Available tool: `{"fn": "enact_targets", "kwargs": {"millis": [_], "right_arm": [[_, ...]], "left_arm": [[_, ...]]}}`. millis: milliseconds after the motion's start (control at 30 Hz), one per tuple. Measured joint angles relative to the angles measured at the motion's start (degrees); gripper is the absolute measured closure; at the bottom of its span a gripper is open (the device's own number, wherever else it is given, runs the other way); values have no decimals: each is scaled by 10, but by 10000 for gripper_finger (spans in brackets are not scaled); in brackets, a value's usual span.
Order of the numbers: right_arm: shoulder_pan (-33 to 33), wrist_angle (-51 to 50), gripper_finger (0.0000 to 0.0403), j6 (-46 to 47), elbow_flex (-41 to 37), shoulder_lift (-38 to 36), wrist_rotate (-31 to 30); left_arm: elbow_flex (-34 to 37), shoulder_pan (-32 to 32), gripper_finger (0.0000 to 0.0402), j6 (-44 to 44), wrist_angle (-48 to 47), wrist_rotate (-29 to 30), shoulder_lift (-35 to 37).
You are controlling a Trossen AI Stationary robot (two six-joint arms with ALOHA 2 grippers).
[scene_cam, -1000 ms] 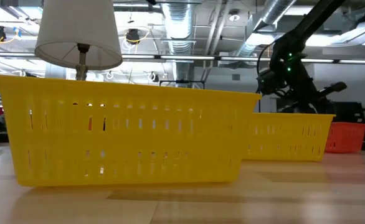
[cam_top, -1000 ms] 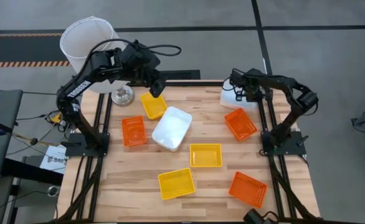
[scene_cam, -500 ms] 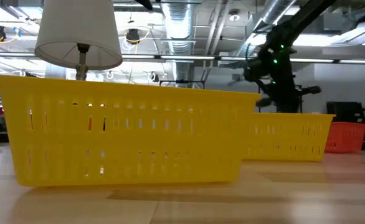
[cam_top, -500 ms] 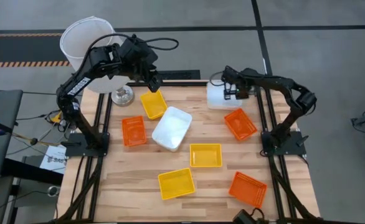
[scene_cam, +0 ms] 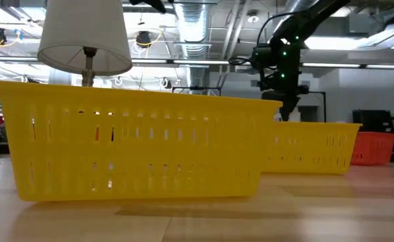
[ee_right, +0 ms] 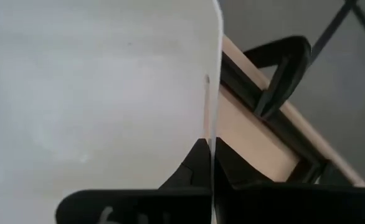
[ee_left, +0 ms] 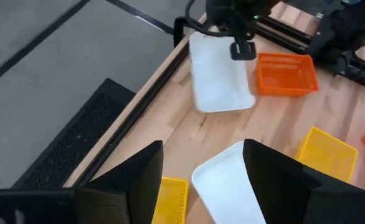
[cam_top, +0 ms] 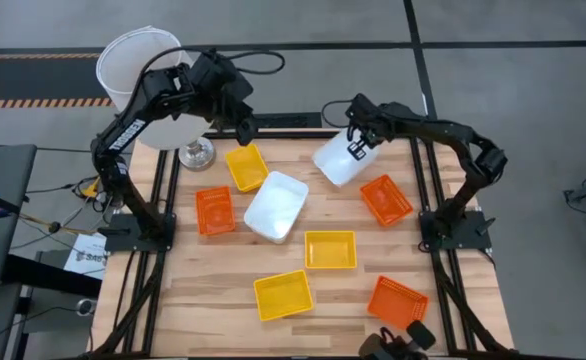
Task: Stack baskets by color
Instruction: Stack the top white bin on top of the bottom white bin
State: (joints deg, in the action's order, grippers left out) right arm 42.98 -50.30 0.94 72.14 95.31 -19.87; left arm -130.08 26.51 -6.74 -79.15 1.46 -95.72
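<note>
A: Gripping a white basket (cam_top: 339,160) by its rim, the right gripper (cam_top: 357,148) sits near the far edge of the table (cam_top: 233,290), between the middle and the right side. Its fingers are pinched shut on the thin plastic wall, which its own wrist camera shows running straight between them.

B: And the left one?

A: The left gripper (cam_top: 243,125) hangs over the far left part of the table, above a yellow basket (cam_top: 246,166). Its fingers (ee_left: 139,180) stand partly open with nothing between them.

B: Where do the other baskets lie?

A: A second white basket (cam_top: 276,206) lies near the middle, touching the corner of that yellow one. An orange basket (cam_top: 214,211) sits on the left, just beside it. Another orange basket (cam_top: 386,198) lies on the right, close to the held white one. Two more yellow baskets lie toward the near side: one (cam_top: 330,249) around the middle, one (cam_top: 283,294) nearer the front edge. A third orange basket (cam_top: 397,302) is at the near right.

B: Anything else?

A: A lamp with a white shade (cam_top: 138,70) stands at the far left corner. From table height, the nearest yellow basket (scene_cam: 136,144) fills most of the view.
</note>
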Motion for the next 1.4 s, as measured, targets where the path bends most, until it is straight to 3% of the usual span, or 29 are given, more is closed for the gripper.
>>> {"fn": "enact_targets", "kwargs": {"millis": [233,533,700,1000,1200,1400], "right_arm": [[-6,14,394,-85,0,8,-5],[-41,70,393,-107,0,8,18],[-45,95,384,-106,0,8,18],[-59,104,271,-134,0,8,22],[-63,75,188,-49,46,-9,30],[-76,40,169,26,123,-100,35]], "left_arm": [[39,15,190,7,35,-94,-1],[150,34,190,-16,110,-144,0],[214,42,190,-29,178,-143,0],[315,47,190,-66,320,-139,0],[373,48,190,-95,403,-99,0],[392,46,190,-119,467,-85,-19]]}}
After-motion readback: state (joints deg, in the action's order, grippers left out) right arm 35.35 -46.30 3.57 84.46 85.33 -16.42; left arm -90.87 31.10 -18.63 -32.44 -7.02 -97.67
